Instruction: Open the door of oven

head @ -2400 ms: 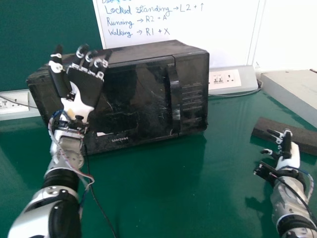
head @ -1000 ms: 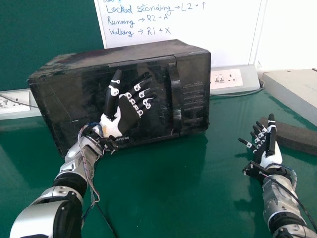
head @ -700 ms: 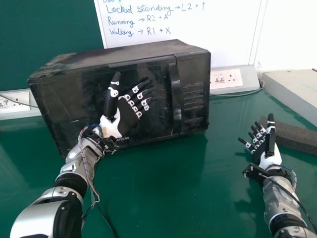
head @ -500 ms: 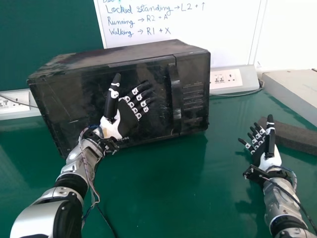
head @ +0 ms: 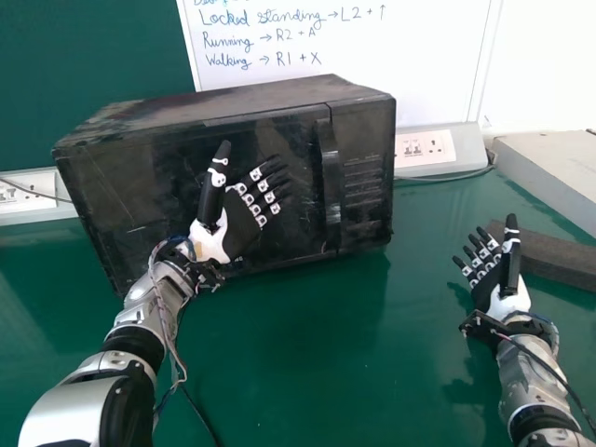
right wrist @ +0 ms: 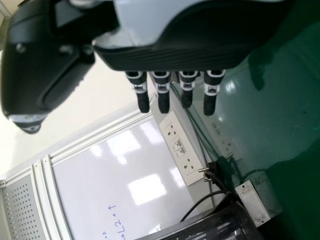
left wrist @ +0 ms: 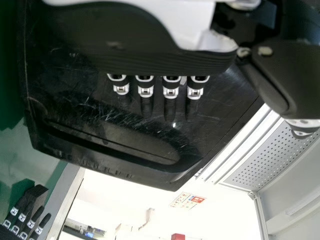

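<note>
Since the left robot hand (head: 244, 223) is wide open and empty, it should ease toward three o'clock and hook the handle (head: 331, 182).

There is one microwave oven (head: 279, 98) with one door (head: 168, 186) and one handle (head: 329, 182); two hands, one left hand (head: 240, 223) and one right hand (head: 507, 305); one desk (head: 326, 354); one whiteboard (head: 391, 56); one dark block (head: 559, 256); two socket panels (head: 424, 149).

Blue handwriting (head: 270, 38) we read on the whiteboard (head: 410, 74), "Locked standing → L2 + ↑", "Running → R2 + A", "Walking → R1 + X", a cut-off line (head: 222, 2) above
</note>
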### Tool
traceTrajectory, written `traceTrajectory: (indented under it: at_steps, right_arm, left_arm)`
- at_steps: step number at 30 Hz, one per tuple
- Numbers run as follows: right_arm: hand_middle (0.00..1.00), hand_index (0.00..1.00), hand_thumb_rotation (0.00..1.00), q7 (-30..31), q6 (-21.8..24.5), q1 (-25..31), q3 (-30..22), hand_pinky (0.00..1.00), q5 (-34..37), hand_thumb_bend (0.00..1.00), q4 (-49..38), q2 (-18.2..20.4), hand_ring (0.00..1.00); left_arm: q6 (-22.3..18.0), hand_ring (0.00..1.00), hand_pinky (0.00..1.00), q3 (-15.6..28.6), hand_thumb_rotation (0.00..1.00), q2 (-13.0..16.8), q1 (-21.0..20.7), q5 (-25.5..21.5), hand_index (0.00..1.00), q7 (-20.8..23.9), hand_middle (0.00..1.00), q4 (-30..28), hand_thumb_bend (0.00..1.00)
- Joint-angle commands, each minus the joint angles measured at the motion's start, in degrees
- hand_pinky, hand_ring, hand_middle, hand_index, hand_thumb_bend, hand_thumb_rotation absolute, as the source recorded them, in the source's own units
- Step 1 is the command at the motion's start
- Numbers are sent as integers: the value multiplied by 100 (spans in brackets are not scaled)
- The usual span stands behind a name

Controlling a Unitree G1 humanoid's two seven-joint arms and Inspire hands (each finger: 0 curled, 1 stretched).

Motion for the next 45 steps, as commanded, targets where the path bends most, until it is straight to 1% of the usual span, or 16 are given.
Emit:
traceTrajectory:
  at_steps: [1,7,10,12,16,20,24,29,30,33,36,42,45]
  right_arm:
    - [100,100,100,17,18,19,-35,100,56,100,48,-12,100]
    - [100,100,100,-62,45,-9,-40,100,43,100,35,11,100]
    - [100,100,100,-82,16,-5,-18,100,20,100,25,27,100]
    - [100,100,100,-74,2,-3,-17,100,24,100,16,38,100]
    - [100,100,100,-42,89,-27,-34,100,59,100,19,40,100]
    - [100,100,100,-119,9,-16,6,100,11,100,-19,78,100]
    - [100,100,100,-253,-29,-27,36,100,-14,100,-29,102,100]
    - [100,100,100,-245,-52,-15,27,100,26,100,-45,119,100]
    - [100,100,100,-250,-57,-11,31,100,21,100,-47,121,100]
    - [100,100,100,-278,-71,3,49,100,0,100,-59,135,100]
    - [100,100,100,-280,-53,-2,45,100,14,100,-63,149,100]
    - [100,100,100,-344,-29,-26,58,100,5,100,-80,182,100]
    - [100,100,100,-378,-49,-28,86,100,-27,100,-69,185,100]
  left_arm:
    - [87,100,92,32,81,55,-68,26,100,-13,100,64,100]
    - [135,100,94,77,78,13,-77,-4,100,108,100,71,100]
    - [169,100,92,79,76,3,-78,-8,100,71,100,82,100]
    - [198,100,93,82,76,-16,-85,-21,100,23,100,76,100]
    - [281,100,92,112,73,-42,-100,-47,100,12,100,69,100]
    - [260,100,89,108,74,-10,-85,4,100,20,100,71,100]
    - [265,100,89,68,74,6,-108,71,100,91,100,89,100]
    - [348,100,91,89,73,-6,-124,80,100,134,100,124,100]
    - [357,100,91,83,73,-16,-119,95,100,161,100,131,100]
    - [380,100,88,61,74,-40,-101,138,100,235,100,150,100]
    - [393,100,89,41,76,-109,-123,201,100,328,100,176,100]
    - [483,100,91,16,76,-157,-215,286,100,451,100,227,100]
    - [527,100,89,-5,76,-183,-269,361,100,534,100,260,100]
